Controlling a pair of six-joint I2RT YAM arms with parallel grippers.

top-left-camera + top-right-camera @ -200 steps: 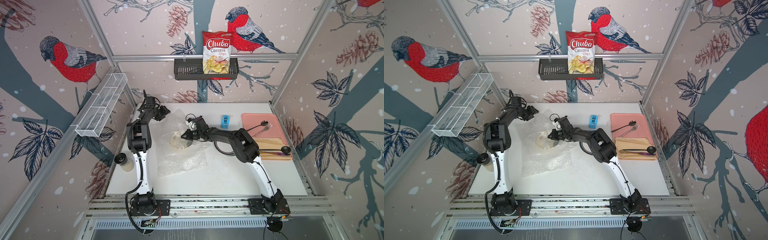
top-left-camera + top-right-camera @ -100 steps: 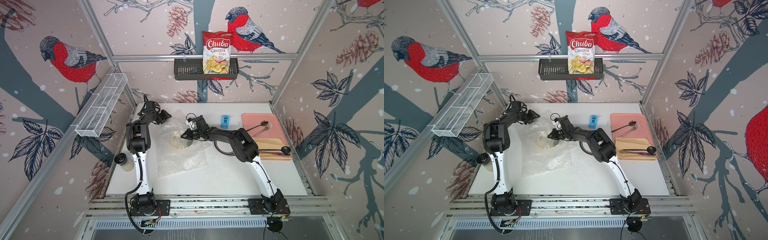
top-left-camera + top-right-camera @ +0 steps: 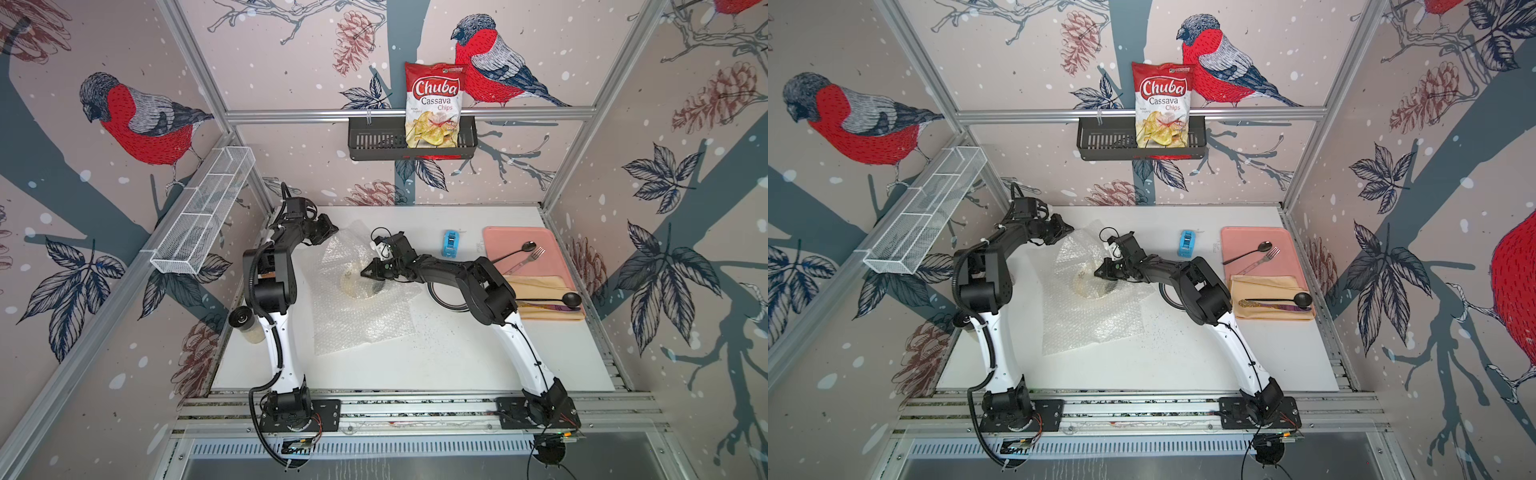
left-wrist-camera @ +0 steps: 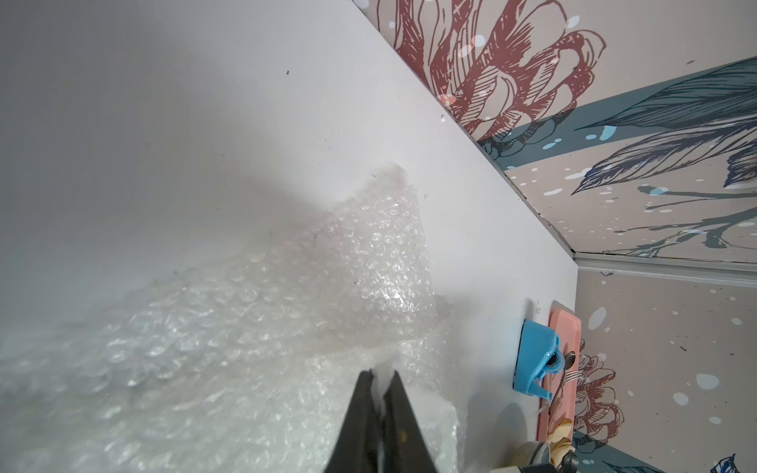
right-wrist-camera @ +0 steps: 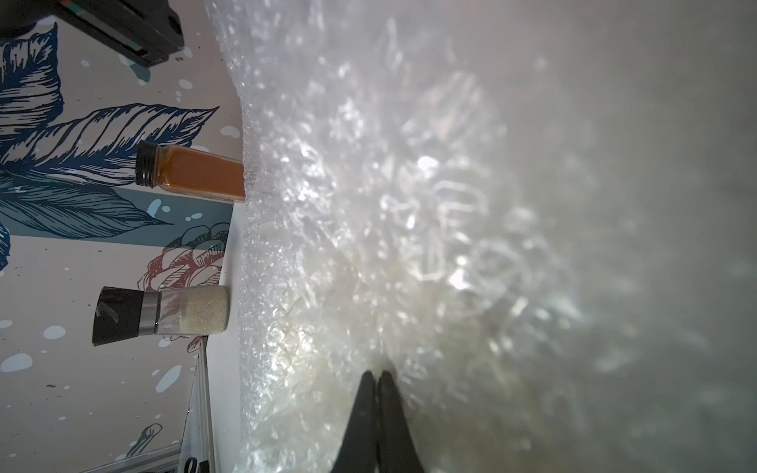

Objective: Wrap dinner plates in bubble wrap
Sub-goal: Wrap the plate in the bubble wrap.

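Since a second ago the left tool (image 3: 331,229) has closed on the far corner of the bubble wrap (image 3: 361,320) and lifted it a little. The left wrist view shows its jaws nearly together with a sliver of film pinched between them. The right arm looks unchanged. The right tool (image 3: 368,272) is closed, its tip pressed on the wrap over the plate (image 3: 353,287), which shows through the crumpled far half of the sheet in mid-surface; whether that tool pinches a fold I cannot tell. From the left tool the plate lies nearer the robot and to the right, close by, and the sheet runs on past it toward the near edge. I judge the held corner must be drawn over the plate toward the right tool, and the left arm is placed to do it.
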